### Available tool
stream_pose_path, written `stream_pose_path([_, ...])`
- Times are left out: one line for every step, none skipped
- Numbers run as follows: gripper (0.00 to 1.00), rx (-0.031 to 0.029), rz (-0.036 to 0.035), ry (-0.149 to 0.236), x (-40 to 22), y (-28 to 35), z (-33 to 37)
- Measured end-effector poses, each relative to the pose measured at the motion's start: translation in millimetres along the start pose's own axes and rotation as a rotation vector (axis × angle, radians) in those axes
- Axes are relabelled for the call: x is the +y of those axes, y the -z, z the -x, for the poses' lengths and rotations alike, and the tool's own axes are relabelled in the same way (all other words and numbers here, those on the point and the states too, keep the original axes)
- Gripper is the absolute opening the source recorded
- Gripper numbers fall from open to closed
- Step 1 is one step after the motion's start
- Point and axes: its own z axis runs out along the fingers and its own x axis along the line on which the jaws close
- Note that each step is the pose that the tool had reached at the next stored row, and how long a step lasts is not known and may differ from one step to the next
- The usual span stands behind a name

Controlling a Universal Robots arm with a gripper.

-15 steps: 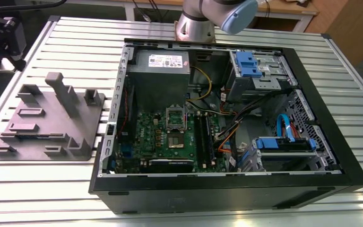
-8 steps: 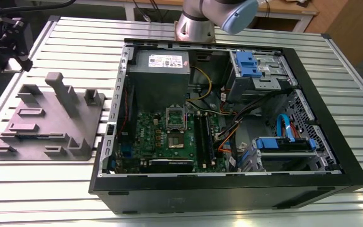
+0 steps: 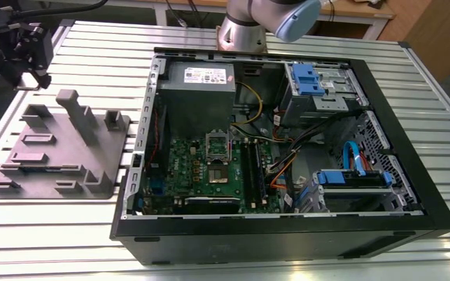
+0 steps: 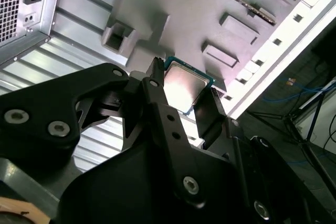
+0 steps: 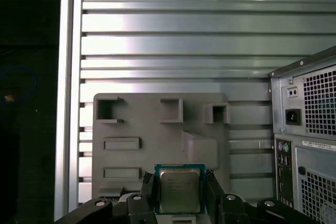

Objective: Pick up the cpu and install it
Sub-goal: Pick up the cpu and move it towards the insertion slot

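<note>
The black two-fingered gripper [image 5: 180, 179] pinches the small flat square cpu [image 5: 179, 192] with its silvery metal top by two opposite edges, one finger on each side, as both wrist views show. The cpu hangs clear of everything below it. Beyond it lies the grey plastic fixture plate [image 5: 157, 129] with its raised blocks, resting on the ribbed aluminium surface [image 5: 184, 35]. In the exterior view the gripper sits at about ten o'clock, the fixture plate at nine, and the open black computer case [image 3: 287, 246] spreads from the centre to three o'clock. By my judgement the pick-up is done. The dark square socket [image 3: 218, 174] on the green motherboard [image 3: 186, 170] has not yet received the cpu.
</note>
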Motion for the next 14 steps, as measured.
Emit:
stream_pose_path([0.47,0.0005,0.0000,0.000,0.1,-0.1,2.7])
stream_pose_path([0.47,0.0011,-0.0001,0.000,0.1,-0.1,5.8])
stream_pose_path([0.47,0.0017,-0.0001,0.000,0.2,-0.2,8.7])
stream_pose_path([0.47,0.0021,-0.0001,0.000,0.3,-0.4,11.6])
stream_pose_path([0.47,0.0026,-0.0001,0.000,0.4,-0.5,14.4])
stream_pose_path([0.47,0.0031,-0.0001,0.000,0.5,-0.6,17.1])
stream_pose_path([0.47,0.0035,-0.0001,0.000,0.5,-0.6,19.5])
stream_pose_path([0.47,0.0040,-0.0002,0.000,0.6,-0.7,21.9])
stream_pose_path([0.47,0.0041,-0.0001,0.000,0.6,-0.8,24.0])
stream_pose_path([0.47,0.0042,0.0000,0.000,0.7,-0.9,25.6])
stream_pose_path([0.47,0.0044,-0.0001,0.000,0.7,-0.9,27.5])
stream_pose_path([0.47,0.0047,-0.0001,0.000,0.8,-0.9,29.3])
stream_pose_path([0.47,0.0048,-0.0001,0.000,0.8,-1.0,31.0])
stream_pose_path([0.47,0.0049,-0.0001,0.000,0.9,-1.1,32.7])
